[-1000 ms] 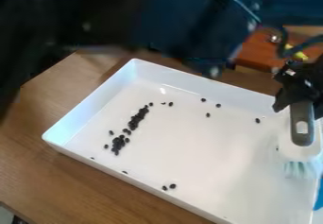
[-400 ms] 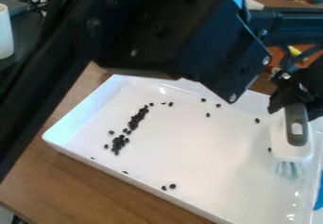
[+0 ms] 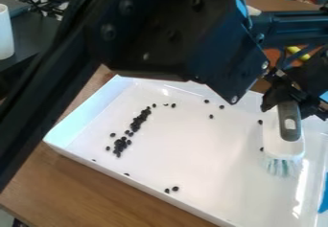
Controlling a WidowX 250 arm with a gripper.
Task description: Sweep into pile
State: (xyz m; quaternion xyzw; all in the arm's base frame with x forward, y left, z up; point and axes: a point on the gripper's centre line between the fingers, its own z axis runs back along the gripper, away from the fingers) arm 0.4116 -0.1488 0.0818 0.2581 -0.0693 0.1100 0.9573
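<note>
Directly beneath the end effector point(image 3: 288, 101) hangs the gripped brush point(image 3: 282, 142), bristles point(image 3: 282, 166) down.

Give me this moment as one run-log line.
gripper: holding brush | brush: bristles down, view's right of tray | dark pieces: long cluster left, strays scattered | single pile: not yet

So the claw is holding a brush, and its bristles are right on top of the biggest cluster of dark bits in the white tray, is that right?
Not quite: the camera view shows the claw holding a brush, but its bristles are toward the right side of the white tray, away from the biggest cluster of dark bits at the left.
</note>
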